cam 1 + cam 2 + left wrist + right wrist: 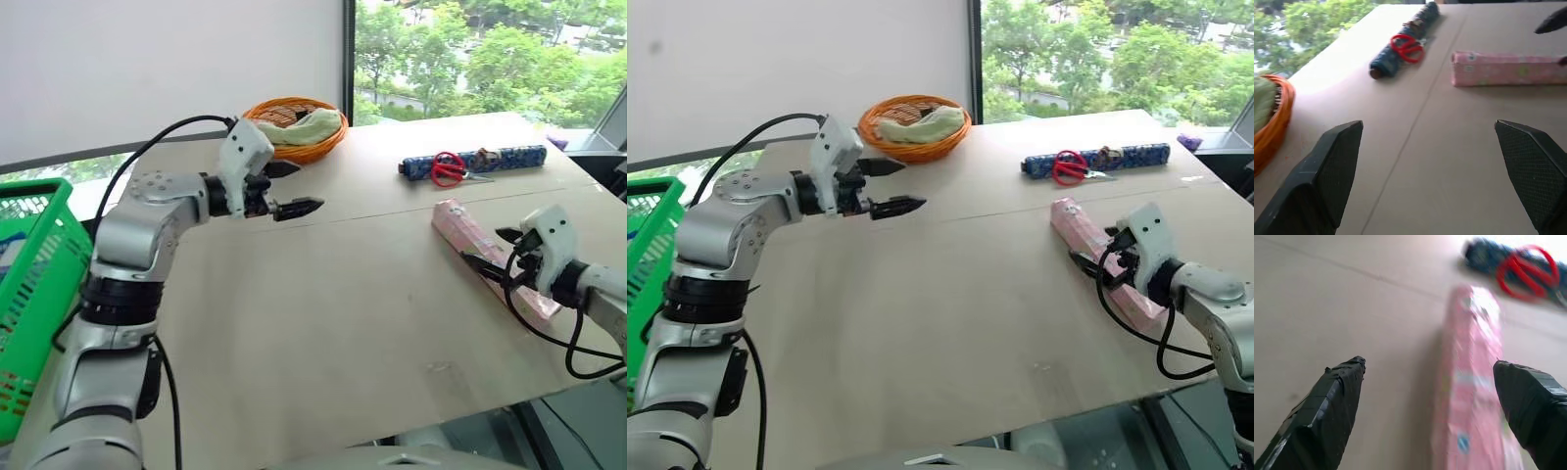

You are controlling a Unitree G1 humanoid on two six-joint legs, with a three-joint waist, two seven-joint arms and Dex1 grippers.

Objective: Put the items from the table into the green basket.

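Beige table (323, 323) with a seam line, window with trees at upper right. Red-handled scissors (449, 168) lie on a blue roll (509, 158); green basket (29, 284) at left edge. Left gripper (291, 188) and right gripper (493, 251) both spread wide, empty.

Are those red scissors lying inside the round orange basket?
No, the red scissors lie on top of a long blue roll on the table, well away from the orange wicker basket.

Jaws spread wide — pink box (1474, 382) between, red scissors (1528, 271) beyond
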